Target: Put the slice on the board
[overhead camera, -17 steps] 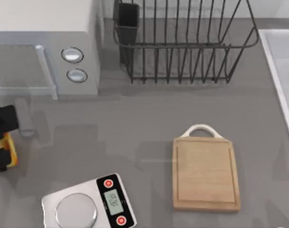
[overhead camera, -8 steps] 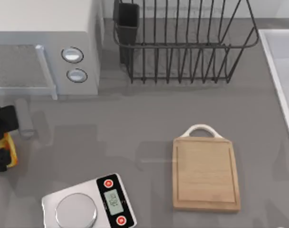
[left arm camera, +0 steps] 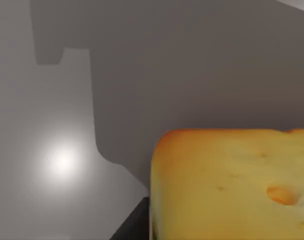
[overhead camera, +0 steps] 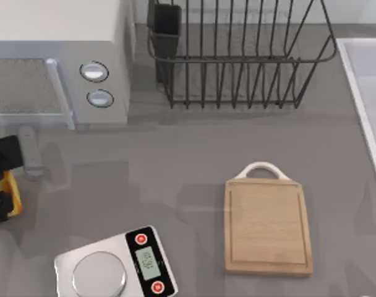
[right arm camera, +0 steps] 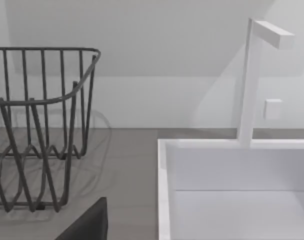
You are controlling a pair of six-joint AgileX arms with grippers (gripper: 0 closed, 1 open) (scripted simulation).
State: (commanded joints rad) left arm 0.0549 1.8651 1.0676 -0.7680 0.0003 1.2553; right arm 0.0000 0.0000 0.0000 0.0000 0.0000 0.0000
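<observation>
— What's the surface?
— A flat grey table (overhead camera: 175,161).
— And on it?
— A rectangular light-wood cutting board (overhead camera: 267,226), a silver-and-black kitchen scale (overhead camera: 117,265), a black wire dish rack (overhead camera: 237,55) and a pale grey microwave (overhead camera: 58,62).

Board (overhead camera: 268,226) right of the scale (overhead camera: 116,264); rack (overhead camera: 237,52) behind, microwave (overhead camera: 58,59) at back left

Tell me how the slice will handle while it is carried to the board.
The slice looks thick and blocky with flat faces, so it should not roll. Its pitted, spongy-looking surface suggests it is light and may dent under a hard squeeze. The left tool holds it at the table's left edge, far from the board.
</observation>
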